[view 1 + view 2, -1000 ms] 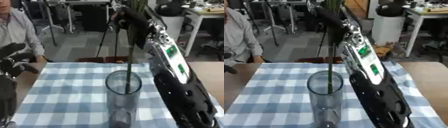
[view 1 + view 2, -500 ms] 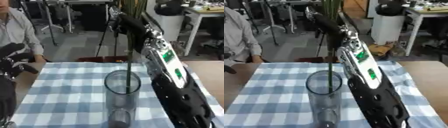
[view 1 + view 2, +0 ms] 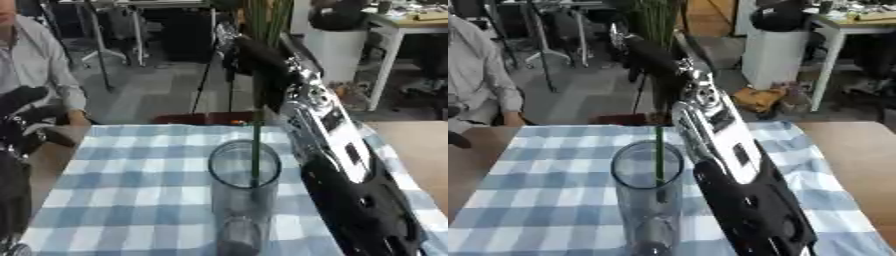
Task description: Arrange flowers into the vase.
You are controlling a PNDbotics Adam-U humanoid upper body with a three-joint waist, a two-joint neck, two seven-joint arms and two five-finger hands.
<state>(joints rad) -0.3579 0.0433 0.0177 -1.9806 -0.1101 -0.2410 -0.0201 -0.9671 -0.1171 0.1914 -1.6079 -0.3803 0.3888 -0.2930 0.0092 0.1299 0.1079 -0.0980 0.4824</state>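
A clear glass vase (image 3: 243, 200) is seen standing near the middle of the table, on a blue and white checked cloth (image 3: 131, 175), a little closer to the near edge than the far one. One thin green flower stem (image 3: 256, 150) is held almost straight up and down. Its long line runs from top to bottom, and its lower end has already gone through the round mouth of the vase, close to the right side of the rim. The lower tip can be seen through the glass, about partway down, so the bottom does not seem to have been reached yet.

The stem is held from above by the right hand (image 3: 254, 50), which is raised high over the far edge of the table. The fingers are curled around the upper part of the stem. The leafy top is cut off by the top of the view.

The left hand (image 3: 22, 117) is seen by the left edge of the table, well apart from the vase. Its fingers can be made out.

The vase lies straight below the right hand, so the next move is judged to be straight down.
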